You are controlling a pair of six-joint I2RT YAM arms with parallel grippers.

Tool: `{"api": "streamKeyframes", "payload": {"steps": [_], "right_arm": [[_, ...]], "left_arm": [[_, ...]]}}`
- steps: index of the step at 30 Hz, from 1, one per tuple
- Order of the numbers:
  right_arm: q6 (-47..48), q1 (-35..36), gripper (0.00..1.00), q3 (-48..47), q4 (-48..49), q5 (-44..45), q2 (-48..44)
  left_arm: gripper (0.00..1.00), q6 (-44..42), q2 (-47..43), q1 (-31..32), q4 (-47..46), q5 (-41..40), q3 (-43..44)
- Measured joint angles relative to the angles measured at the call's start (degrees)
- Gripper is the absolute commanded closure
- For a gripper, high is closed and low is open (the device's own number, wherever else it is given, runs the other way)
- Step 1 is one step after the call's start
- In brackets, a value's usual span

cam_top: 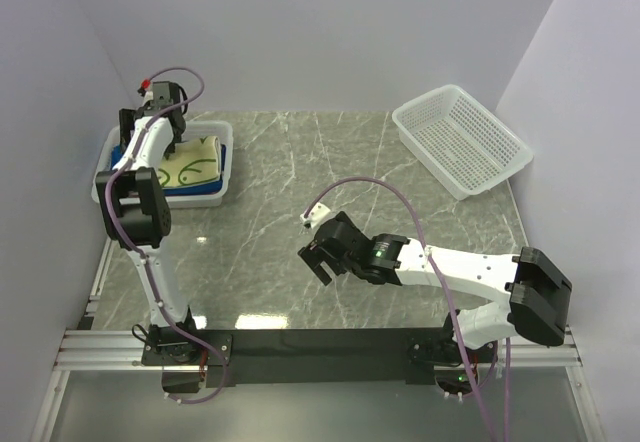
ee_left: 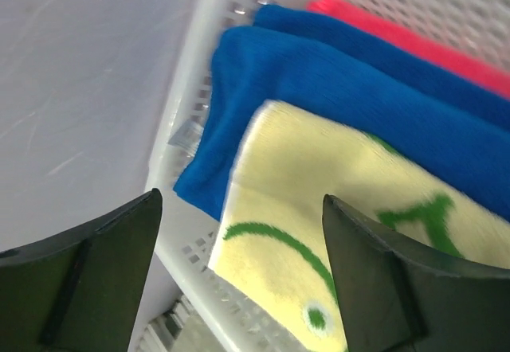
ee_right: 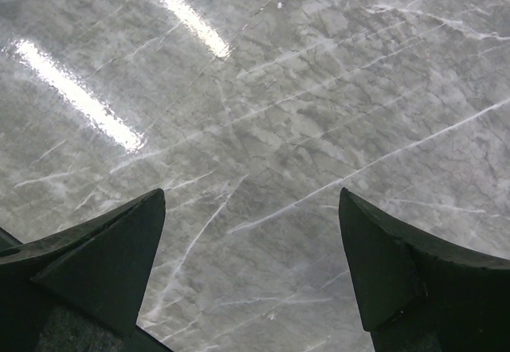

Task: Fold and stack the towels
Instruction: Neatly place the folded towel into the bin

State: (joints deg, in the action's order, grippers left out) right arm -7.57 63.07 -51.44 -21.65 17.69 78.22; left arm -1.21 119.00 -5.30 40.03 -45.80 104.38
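Note:
The towels lie folded in a white lattice basket (cam_top: 226,158) at the far left. The pale yellow towel with green motifs (cam_top: 192,165) is on top, with a blue one (cam_top: 196,191) showing under it. In the left wrist view the yellow towel (ee_left: 319,177) lies on the royal blue towels (ee_left: 335,89), with the salmon-pink towel (ee_left: 414,41) beyond them. My left gripper (ee_left: 241,201) is open and empty, above the yellow towel's corner and the basket rim (ee_left: 199,65); it also shows in the top view (cam_top: 140,132). My right gripper (cam_top: 312,257) is open and empty over the bare marble (ee_right: 263,113).
A second white lattice basket (cam_top: 460,140) stands empty at the far right. The grey marble table (cam_top: 330,172) lies between the baskets. White walls close in on the left, back and right.

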Motion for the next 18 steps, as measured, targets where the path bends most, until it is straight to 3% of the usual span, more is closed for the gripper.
{"api": "streamKeyframes", "payload": {"steps": [5, 9, 12, 14, 18], "right_arm": [[-0.1, -0.2, 0.06, 0.0, 0.1, 1.0, 0.0], [-0.5, -1.0, 0.07, 0.0, 0.7, 1.1, -0.5], [-0.8, -1.4, 0.07, 0.5, 1.8, 1.1, -1.6], [-1.2, -1.5, 0.07, 1.6, 2.6, 0.9, -3.0], [-2.0, -1.5, 0.07, 4.7, 4.1, 0.3, -6.8]], "left_arm": [[0.22, 8.4, -1.7, -0.7, -0.6, -0.3, -0.1], [0.34, 14.6, -10.7, 0.6, -5.1, 4.4, -7.0], [0.42, 18.7, -20.4, 2.2, -13.4, 10.0, -15.4], [0.42, 20.9, -25.9, 2.9, -21.4, 14.2, -21.8], [0.44, 25.0, -28.4, 3.0, -36.2, 20.8, -31.5]]}}
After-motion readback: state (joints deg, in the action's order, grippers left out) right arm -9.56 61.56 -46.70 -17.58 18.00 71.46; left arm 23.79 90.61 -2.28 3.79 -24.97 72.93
